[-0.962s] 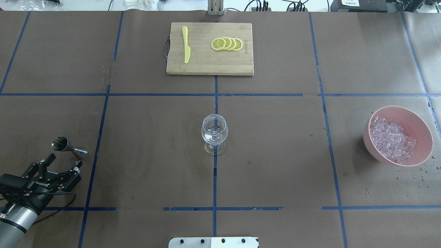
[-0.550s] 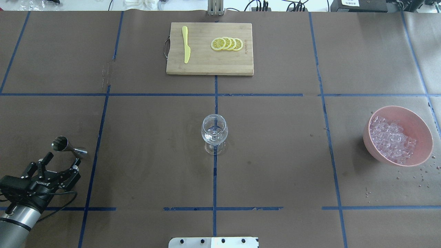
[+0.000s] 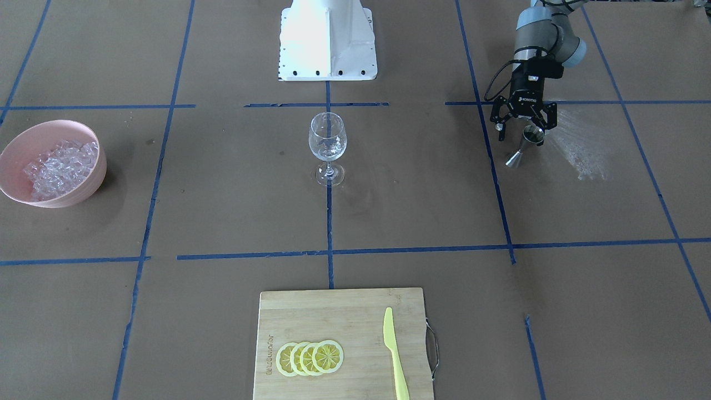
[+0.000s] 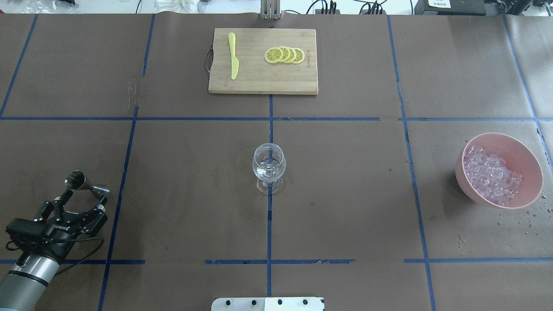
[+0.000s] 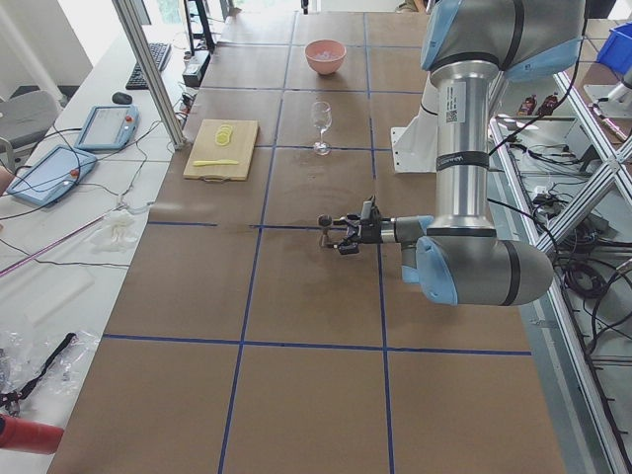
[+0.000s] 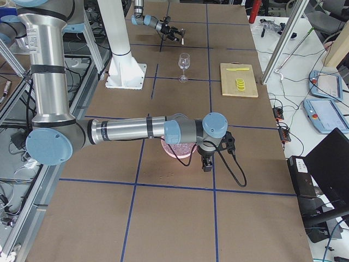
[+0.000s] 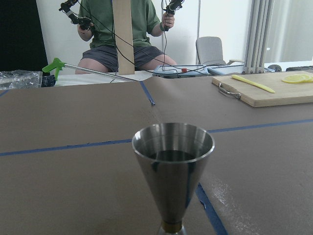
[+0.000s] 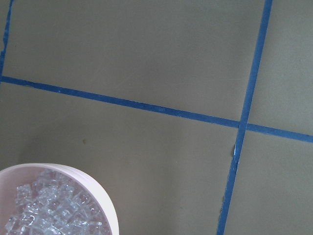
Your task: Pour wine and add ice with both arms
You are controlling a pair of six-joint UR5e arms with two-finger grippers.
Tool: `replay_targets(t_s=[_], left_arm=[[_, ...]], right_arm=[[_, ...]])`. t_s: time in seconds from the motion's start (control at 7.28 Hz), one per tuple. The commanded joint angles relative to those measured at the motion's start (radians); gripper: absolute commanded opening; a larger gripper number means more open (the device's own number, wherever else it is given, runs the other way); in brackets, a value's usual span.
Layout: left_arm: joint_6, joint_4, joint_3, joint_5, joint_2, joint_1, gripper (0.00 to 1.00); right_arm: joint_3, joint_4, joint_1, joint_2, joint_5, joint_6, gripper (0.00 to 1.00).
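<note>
A steel jigger (image 4: 86,185) stands at the near left, with a dark surface inside its cup (image 7: 173,166); I cannot tell whether that is wine. My left gripper (image 4: 86,195) is open, level with the jigger, one finger on each side and not touching it (image 3: 523,132). The clear wine glass (image 4: 268,166) stands upright mid-table. The ice (image 4: 492,175) fills a pink bowl (image 4: 525,151) at the right. My right gripper (image 6: 206,166) shows only in the exterior right view, next to the bowl, and is open. The right wrist view catches the ice (image 8: 54,210) at its lower left.
A wooden cutting board (image 4: 259,80) at the far middle carries lemon slices (image 4: 285,55) and a yellow knife (image 4: 233,56). Water drops (image 4: 527,220) speckle the paper by the bowl. The white base (image 3: 328,39) is at the near edge. A seated person (image 7: 122,29) is beyond the table.
My left gripper has edged forward and right, closer to the jigger, and stays open. The jigger, glass and bowl have not moved.
</note>
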Motion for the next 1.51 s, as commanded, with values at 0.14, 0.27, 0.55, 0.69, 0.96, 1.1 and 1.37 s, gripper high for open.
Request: replay_targets(t_s=[0.14,0.27,0.55,0.69,0.96,1.1,1.37], left_arm=[[0.002,-0.001,0.042,-0.006,-0.017,-0.042,0.96],[0.002,-0.001,0.047,-0.008,-0.032,-0.055,0.94],[0.002,-0.001,0.051,-0.017,-0.052,-0.058,0.85],[0.002,-0.002,0.051,-0.017,-0.052,-0.058,0.74],[0.002,-0.005,0.053,-0.017,-0.052,-0.058,0.45],[0.002,-0.007,0.053,-0.019,-0.052,-0.058,0.28],[0.002,-0.019,0.047,-0.019,-0.052,-0.061,0.00]], right_arm=[[0.001,-0.002,0.000,-0.003,0.011,0.000,1.00],[0.001,-0.002,0.000,-0.003,0.011,0.000,1.00],[0.004,-0.002,0.000,-0.003,0.011,0.000,1.00],[0.004,-0.002,0.000,-0.003,0.011,0.000,1.00],[0.004,-0.004,0.000,-0.003,0.011,0.000,1.00],[0.004,-0.004,0.002,-0.003,0.011,0.000,1.00],[0.004,-0.002,0.002,-0.003,0.011,0.000,1.00]])
